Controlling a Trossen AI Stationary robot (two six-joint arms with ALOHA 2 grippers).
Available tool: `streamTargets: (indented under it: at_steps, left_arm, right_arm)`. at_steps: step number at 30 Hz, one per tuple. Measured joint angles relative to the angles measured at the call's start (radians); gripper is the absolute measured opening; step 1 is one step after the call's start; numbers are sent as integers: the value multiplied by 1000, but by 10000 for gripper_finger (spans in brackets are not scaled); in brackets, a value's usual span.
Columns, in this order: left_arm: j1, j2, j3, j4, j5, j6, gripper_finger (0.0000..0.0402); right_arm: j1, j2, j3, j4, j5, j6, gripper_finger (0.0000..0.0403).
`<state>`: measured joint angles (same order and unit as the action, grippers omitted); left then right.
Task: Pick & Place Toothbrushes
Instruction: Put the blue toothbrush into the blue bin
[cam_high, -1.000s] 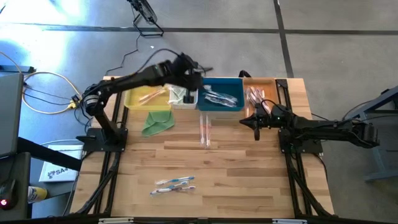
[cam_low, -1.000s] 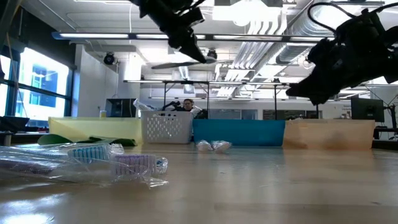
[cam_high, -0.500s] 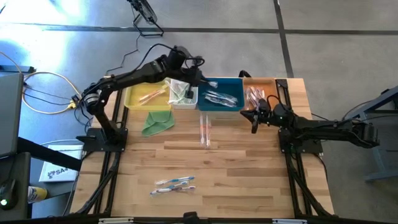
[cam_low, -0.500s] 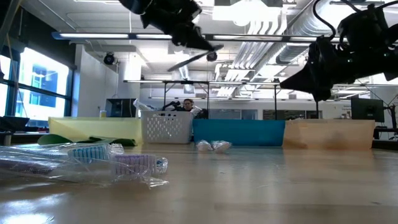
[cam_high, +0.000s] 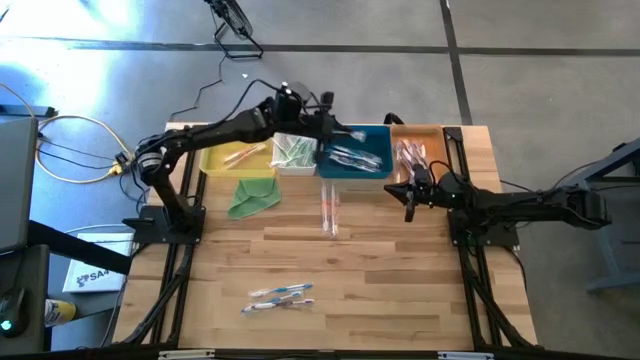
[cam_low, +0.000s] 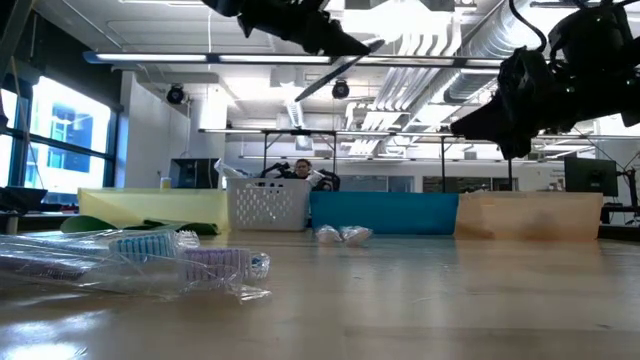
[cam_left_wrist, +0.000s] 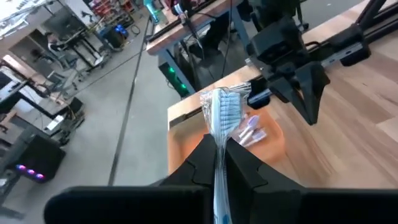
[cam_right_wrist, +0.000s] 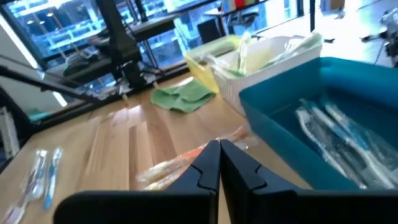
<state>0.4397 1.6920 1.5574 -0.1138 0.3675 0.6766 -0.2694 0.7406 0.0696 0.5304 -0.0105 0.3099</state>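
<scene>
My left gripper (cam_high: 336, 128) hangs high over the white basket (cam_high: 293, 152) and the blue bin (cam_high: 372, 160), shut on a wrapped blue-white toothbrush (cam_left_wrist: 222, 109). My right gripper (cam_high: 408, 204) is shut with nothing in it and hovers in front of the orange bin (cam_high: 432, 135). Two orange-pink toothbrushes (cam_high: 329, 210) lie flat at mid-table. Blue ones (cam_high: 280, 296) lie flat near the front edge. More wrapped toothbrushes (cam_high: 352, 156) lie in the blue bin. My left gripper pinches the toothbrush between its two fingers just behind the bristle head (cam_left_wrist: 218, 144). The toothbrush lies along the fingers, its head sticking out past their tips and its handle running back under the gripper. It is lifted clear and slants, head up, toward the table's right side.
A yellow tray (cam_high: 232, 158) stands left of the white basket. In front of it lies a folded green cloth (cam_high: 252, 197). The four containers line the far edge. Bare wood lies between the mid-table toothbrushes and the front ones. A person (cam_low: 302, 170) sits in the room beyond.
My left gripper has risen and tipped closer to level. It has swung from over the white basket toward the table's right, carrying the toothbrush, which has turned with it. My right gripper has turned a little where it hovers.
</scene>
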Motion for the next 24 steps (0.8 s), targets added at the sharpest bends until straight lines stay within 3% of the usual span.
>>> streamTargets:
  at_steps: [9, 15, 24]
  left_arm:
    - [-28, 92, 0, 160, -2, 48, 4]
    - [35, 180, 0, 242, 91, -98, 5]
    - [11, 291, 0, 276, 53, -149, 5]
  right_arm:
    - [87, 0, 0, 50, 142, -16, 4]
    - [124, 2, 0, 50, 151, -16, 4]
    - [139, 5, 0, 49, 151, -22, 4]
